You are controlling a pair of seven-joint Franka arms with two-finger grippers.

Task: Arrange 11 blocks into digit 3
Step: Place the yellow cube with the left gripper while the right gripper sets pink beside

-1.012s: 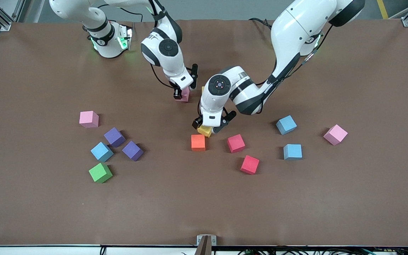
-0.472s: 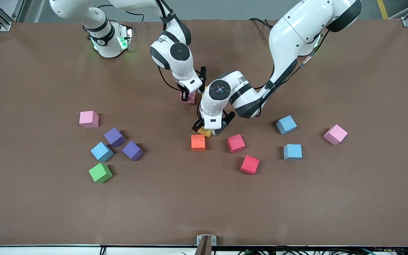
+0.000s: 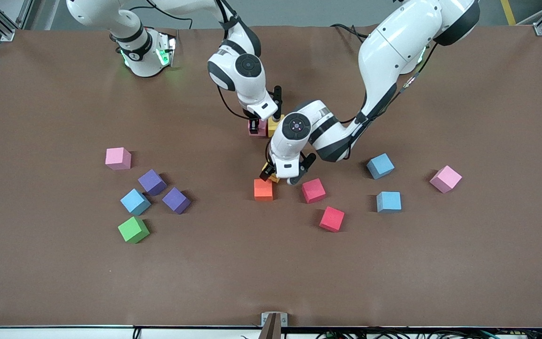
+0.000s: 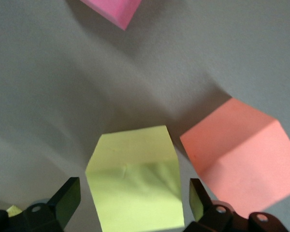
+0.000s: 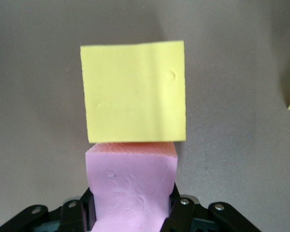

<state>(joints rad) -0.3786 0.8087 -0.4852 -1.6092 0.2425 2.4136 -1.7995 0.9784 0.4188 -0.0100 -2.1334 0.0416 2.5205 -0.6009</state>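
1. The right pincer (image 3: 254, 126) is pressed onto a pink block (image 5: 131, 186), set down just beside a yellow block (image 5: 134, 91) on the worktop (image 3: 64, 273), toward the right arm's end of it; in the right wrist view the two faces meet squarely.
2. The left pincer (image 3: 280, 178) is spread, with a fingertip (image 4: 66, 199) on either side of a second yellow block (image 4: 135, 188); it has not yet clamped it. An orange block (image 3: 263, 189) sits just beside this one, nearer the front camera.
3. The left arm's next move likely depends on that block sitting centred between the fingers.
4. All the cubes look like matte foam, plain and sharp-edged; the pink one is slightly pitted.
5. The digit 3 is barely begun: the other blocks lie scattered.
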